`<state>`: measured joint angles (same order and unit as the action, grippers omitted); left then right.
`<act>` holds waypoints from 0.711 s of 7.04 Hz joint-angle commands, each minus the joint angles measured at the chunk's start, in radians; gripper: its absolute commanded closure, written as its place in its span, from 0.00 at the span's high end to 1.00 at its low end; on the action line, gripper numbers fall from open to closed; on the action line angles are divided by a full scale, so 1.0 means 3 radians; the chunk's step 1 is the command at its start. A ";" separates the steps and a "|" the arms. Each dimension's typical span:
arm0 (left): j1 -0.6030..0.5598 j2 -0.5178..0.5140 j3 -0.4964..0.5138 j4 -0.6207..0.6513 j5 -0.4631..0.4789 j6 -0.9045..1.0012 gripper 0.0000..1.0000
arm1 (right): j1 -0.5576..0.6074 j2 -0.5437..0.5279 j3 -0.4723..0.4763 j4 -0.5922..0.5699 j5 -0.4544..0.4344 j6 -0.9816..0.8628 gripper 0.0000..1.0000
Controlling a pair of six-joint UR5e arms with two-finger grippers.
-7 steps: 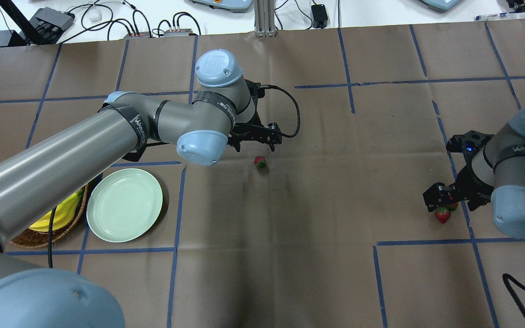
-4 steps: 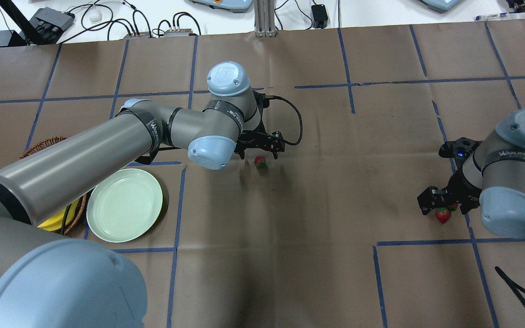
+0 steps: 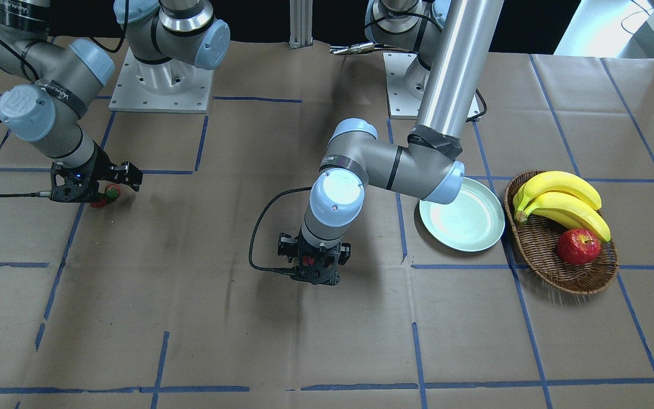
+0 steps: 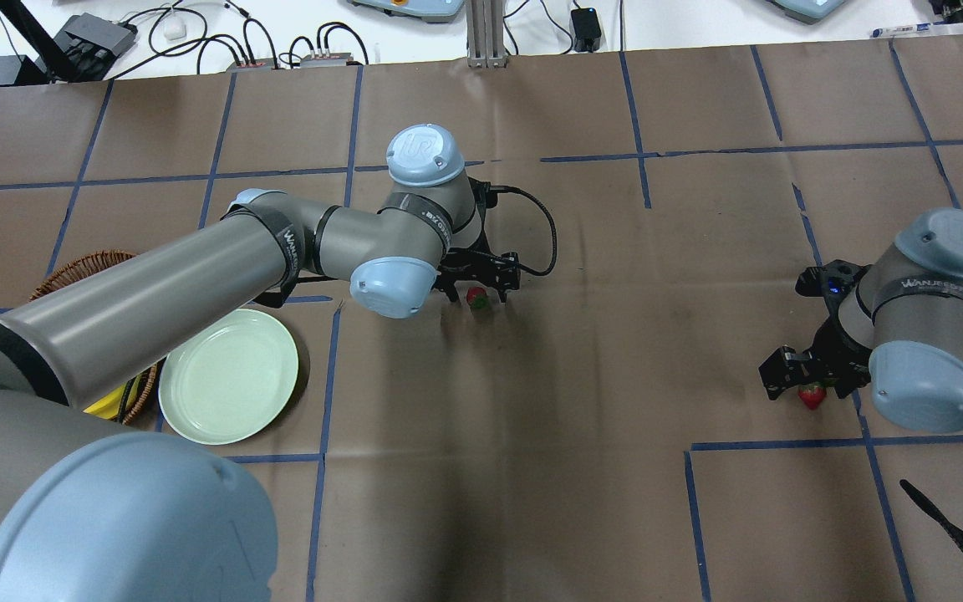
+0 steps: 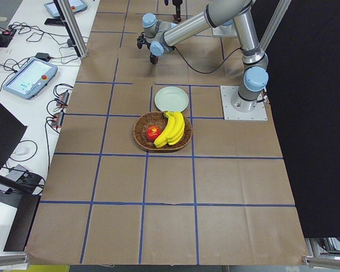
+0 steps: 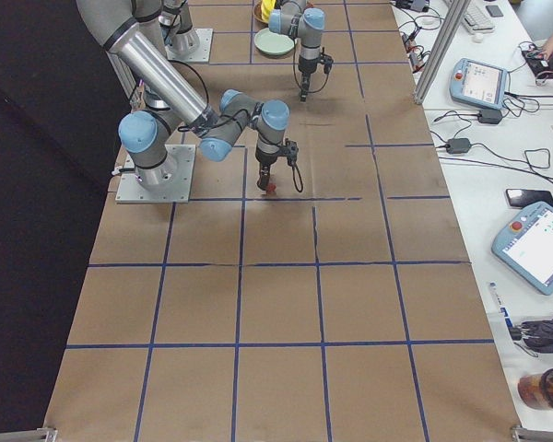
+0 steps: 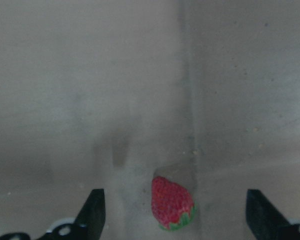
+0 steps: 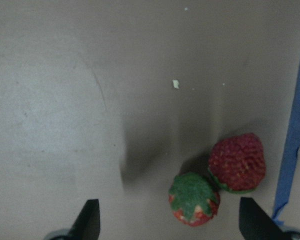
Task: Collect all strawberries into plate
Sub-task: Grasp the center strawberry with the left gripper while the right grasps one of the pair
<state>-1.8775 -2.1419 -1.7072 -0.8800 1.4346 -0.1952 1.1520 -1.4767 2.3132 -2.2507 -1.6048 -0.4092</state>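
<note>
Red strawberry (image 7: 172,202), central between the table's (image 4: 532,502) side edges, sits between the left gripper's (image 4: 477,293) wide-spread fingers (image 7: 92,210); advise lowering centred, then closing gently.

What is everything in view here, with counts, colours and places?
lone strawberry: one, red with green cap, on the paper, centre of the workspace.
strawberry pair: two, red with green caps, side by side next to a blue tape line, on the robot's right.
basket: one, brown wicker, on the robot's left.
plate: one, mint green, nothing on it, beside the basket.
bananas: one bunch, yellow, in the basket.
apple: one, red, in the basket.
table: one, brown paper with blue tape grid.
left hand: black, open, straddling the lone strawberry.
right hand: black, open, over the strawberry pair.
</note>
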 commanded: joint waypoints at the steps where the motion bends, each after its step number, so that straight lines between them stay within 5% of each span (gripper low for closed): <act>1: 0.0000 0.0022 0.0000 -0.0017 0.0004 -0.0075 0.00 | 0.0000 0.0039 0.0000 0.0001 -0.0009 -0.0001 0.92; 3: 0.0000 0.0123 0.0000 -0.0017 -0.0001 -0.0030 0.00 | 0.0000 0.0065 -0.0010 -0.0009 -0.0004 -0.0001 0.85; 5: 0.0117 0.0562 -0.0051 -0.0336 0.0562 0.0459 0.00 | 0.0000 0.0065 -0.0015 -0.0030 -0.0004 0.0009 0.51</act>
<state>-1.8595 -2.0480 -1.7140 -0.9152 1.4951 -0.1431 1.1520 -1.4582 2.3094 -2.2567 -1.6061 -0.4082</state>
